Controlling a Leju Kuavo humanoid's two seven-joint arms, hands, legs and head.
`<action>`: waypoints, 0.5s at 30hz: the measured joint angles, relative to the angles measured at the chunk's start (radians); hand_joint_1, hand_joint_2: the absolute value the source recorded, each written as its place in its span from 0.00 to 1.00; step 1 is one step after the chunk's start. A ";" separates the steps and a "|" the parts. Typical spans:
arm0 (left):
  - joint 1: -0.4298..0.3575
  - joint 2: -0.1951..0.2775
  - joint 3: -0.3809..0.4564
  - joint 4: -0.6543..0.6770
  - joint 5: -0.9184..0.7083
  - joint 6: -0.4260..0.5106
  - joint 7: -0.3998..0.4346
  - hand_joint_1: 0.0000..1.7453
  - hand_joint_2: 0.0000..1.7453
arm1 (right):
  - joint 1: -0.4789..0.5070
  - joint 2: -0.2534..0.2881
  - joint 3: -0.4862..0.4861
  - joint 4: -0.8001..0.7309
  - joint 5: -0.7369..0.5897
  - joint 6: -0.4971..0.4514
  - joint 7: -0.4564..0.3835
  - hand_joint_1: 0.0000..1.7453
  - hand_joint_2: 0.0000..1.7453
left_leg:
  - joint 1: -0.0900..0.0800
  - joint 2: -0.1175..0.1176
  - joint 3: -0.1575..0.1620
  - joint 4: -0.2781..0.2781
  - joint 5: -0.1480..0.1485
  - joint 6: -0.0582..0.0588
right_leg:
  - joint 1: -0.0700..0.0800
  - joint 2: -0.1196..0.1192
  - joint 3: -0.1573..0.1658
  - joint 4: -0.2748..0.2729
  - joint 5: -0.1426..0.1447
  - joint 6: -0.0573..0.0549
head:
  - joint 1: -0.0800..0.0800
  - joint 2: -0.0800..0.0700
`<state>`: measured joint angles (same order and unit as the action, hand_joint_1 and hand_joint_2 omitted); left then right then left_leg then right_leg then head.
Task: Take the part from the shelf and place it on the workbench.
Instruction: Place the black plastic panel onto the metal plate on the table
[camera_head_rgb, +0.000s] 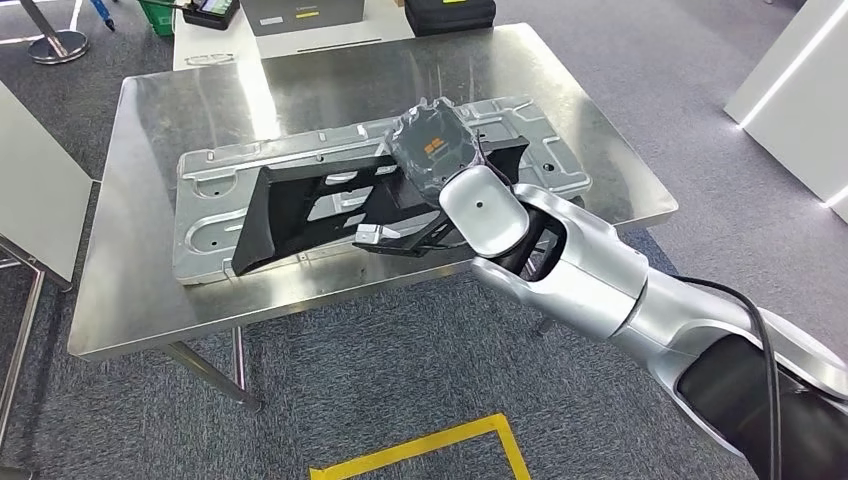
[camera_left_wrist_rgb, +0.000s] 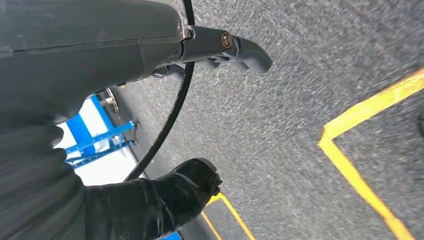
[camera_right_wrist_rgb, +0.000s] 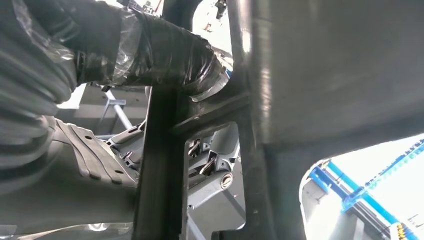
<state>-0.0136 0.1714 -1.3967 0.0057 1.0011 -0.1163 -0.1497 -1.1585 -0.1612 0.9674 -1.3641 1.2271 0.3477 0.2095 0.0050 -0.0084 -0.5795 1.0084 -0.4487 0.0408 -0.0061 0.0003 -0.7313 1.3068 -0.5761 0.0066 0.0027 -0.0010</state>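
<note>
1. Right arm (camera_head_rgb: 600, 280) reaches in from the near side to the surface (camera_head_rgb: 150, 300), its grey-backed right robot hand (camera_head_rgb: 435, 150) over the far right end of the part (camera_head_rgb: 300, 205).
2. In the head view that robot hand lies on top of the black part, fingers curled down onto it; the right wrist view shows a taped dark finger (camera_right_wrist_rgb: 150, 47) wrapped against a black bar of the part (camera_right_wrist_rgb: 160, 165), so the robot hand grips the part.
3. The part, a black open frame, is held lengthwise above a grey metal plate (camera_head_rgb: 215, 175) that rests flat on the surface; the part's left end is in the air above the plate near the plate's near left corner.
4. The part's right end is held above the plate too.
5. The left wrist view shows the left robot hand (camera_left_wrist_rgb: 165, 115) over grey carpet (camera_left_wrist_rgb: 300, 90) with yellow tape lines (camera_left_wrist_rgb: 350, 165); its thumb (camera_left_wrist_rgb: 235, 47) and a dark finger (camera_left_wrist_rgb: 197, 175) are apart, with nothing between them.
6. Yellow tape (camera_head_rgb: 420, 450) also marks the carpet on the near side of the surface.
</note>
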 joint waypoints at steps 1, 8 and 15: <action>-0.001 0.001 0.001 0.000 0.002 0.001 0.015 0.00 1.00 | 0.001 -0.002 0.000 0.001 -0.010 -0.004 -0.006 1.00 1.00 | -0.002 -0.001 0.011 0.001 -0.008 0.000 | 0.002 0.000 0.003 -0.039 0.036 -0.005 | 0.000 0.000; -0.013 0.037 0.017 -0.053 0.019 0.026 0.144 0.00 1.00 | -0.005 -0.102 -0.026 -0.036 -0.125 -0.031 -0.079 1.00 1.00 | -0.005 -0.004 0.047 0.003 -0.038 -0.022 | 0.018 -0.005 0.094 -0.293 0.172 -0.044 | 0.001 0.000; -0.017 0.071 0.023 -0.080 0.026 0.024 0.127 0.00 1.00 | -0.080 -0.253 -0.055 -0.071 -0.235 0.043 -0.128 1.00 1.00 | 0.014 0.002 -0.119 0.265 -0.123 -0.052 | -0.001 -0.005 0.154 -0.310 0.140 -0.046 | 0.001 0.000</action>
<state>-0.0305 0.2420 -1.3742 -0.0747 1.0275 -0.0919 -0.0232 -1.2384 -0.4145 0.9129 -1.4349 0.9922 0.3912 0.0811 0.0191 -0.0066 -0.6990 1.2731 -0.5719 -0.0115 -0.0066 -0.0050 -0.5777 0.9965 -0.4358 -0.0393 0.0034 -0.0008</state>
